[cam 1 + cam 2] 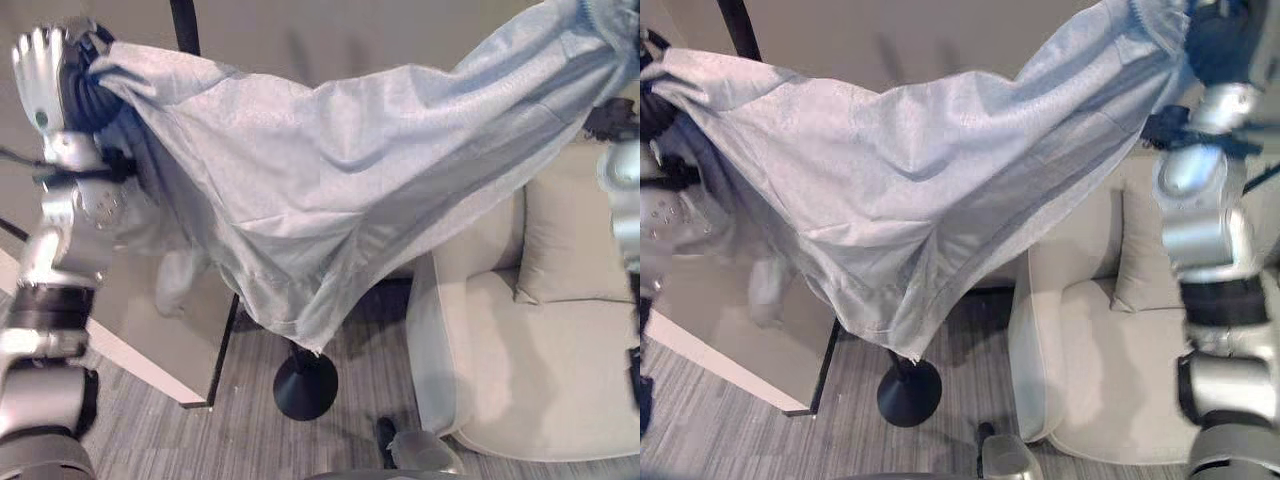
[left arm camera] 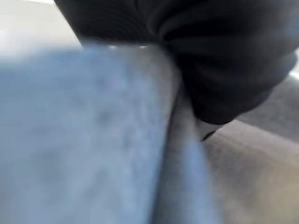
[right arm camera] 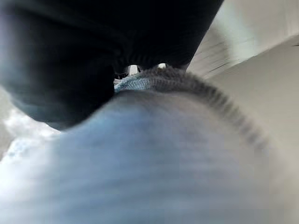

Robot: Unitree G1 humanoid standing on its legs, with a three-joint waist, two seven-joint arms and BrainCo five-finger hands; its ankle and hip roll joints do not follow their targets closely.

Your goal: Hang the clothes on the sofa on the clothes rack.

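1. Clothes, in the form of one large pale blue woven garment (image 1: pixel 340 180), are being held spread in the air between both raised hands, above the floor and in front of the rack's pole
2. One upper corner of the pale blue garment is being gripped by the left hand (image 1: pixel 45 75) at the upper left of the left eye view; the cloth is being pinched against the dark ribbed cover, though the fingertips are being hidden by folds in the left wrist view
3. The ribbed hem of the garment is being clutched by the right hand (image 1: pixel 1220 40) at the upper right of the right eye view, with the knit edge being bunched against the dark cover in the right wrist view
4. The lower edge of the cloth is being left hanging in a point just above the round black base of the black metal clothes rack (image 1: pixel 305 385)
5. The rack's thin black pole is being crossed by the cloth near the left hand
6. A cream upholstered sofa (image 1: pixel 520 380) with a matching square cushion (image 1: pixel 575 240) is being seen below the right arm
7. A beige panel with a dark edge (image 1: pixel 170 330) is being seen standing on the grey striped floor (image 1: pixel 200 440) left of the rack
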